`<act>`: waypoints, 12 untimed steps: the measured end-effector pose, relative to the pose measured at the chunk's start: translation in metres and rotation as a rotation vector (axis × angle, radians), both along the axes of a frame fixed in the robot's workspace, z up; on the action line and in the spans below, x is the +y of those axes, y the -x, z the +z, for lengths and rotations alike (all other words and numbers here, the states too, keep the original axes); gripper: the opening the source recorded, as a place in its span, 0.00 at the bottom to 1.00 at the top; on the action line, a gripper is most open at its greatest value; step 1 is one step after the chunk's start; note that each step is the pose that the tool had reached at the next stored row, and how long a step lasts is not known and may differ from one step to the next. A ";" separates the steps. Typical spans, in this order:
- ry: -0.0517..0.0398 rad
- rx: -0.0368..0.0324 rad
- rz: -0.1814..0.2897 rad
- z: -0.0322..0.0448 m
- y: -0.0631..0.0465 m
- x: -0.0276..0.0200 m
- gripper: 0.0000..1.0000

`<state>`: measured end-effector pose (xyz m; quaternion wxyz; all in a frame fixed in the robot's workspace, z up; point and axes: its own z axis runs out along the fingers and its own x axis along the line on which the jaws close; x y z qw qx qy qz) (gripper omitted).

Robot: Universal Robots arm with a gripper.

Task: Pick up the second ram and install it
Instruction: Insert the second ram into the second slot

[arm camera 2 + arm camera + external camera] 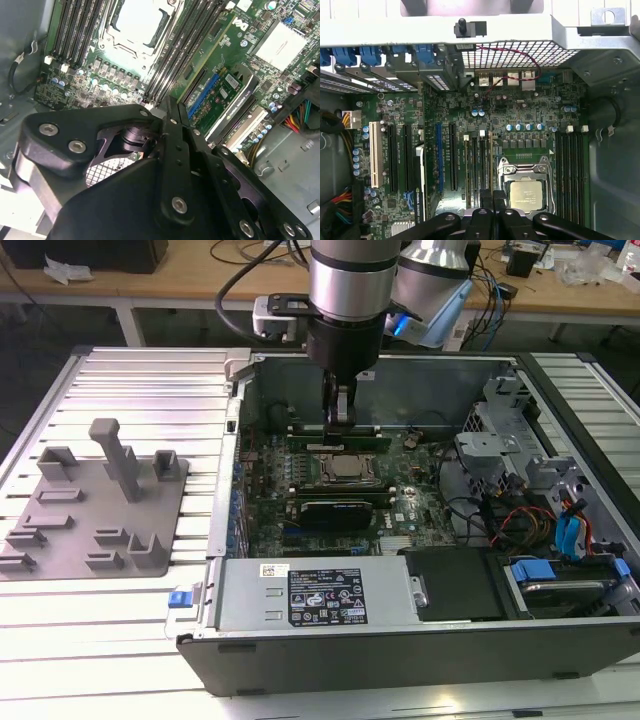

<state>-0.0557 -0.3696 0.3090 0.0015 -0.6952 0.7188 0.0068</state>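
**A:** What is on the exterior view's left?

**B:** A grey plate (pixel 90 512) with a post and small holders. It lies on the ribbed table (pixel 130 380), just beside the open case (pixel 400 655).

**A:** And the claw (pixel 340 420)?

**B:** It is down inside the case, at the slots on the near side of the CPU (pixel 350 470). In both wrist views its jaws stand nearly closed, pinching the top edge of the ram (pixel 205 50).

**A:** Where does the ram sit?

**B:** It stands on edge along a slot just beside the CPU, gripped near its middle.

**A:** And further right?

**B:** A black card (pixel 335 510) lies on the CPU's near side. Cables (pixel 510 520) and a blue-tabbed drive (pixel 570 535) fill the case's end on the exterior view's right.
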 end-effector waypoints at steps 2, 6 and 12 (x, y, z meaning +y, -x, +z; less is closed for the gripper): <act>-0.0001 -0.0002 0.000 0.0000 0.000 0.0000 0.09; 0.0000 -0.0002 0.000 -0.0066 0.000 0.0000 0.09; -0.0001 -0.0003 0.000 -0.0164 0.000 -0.0001 0.09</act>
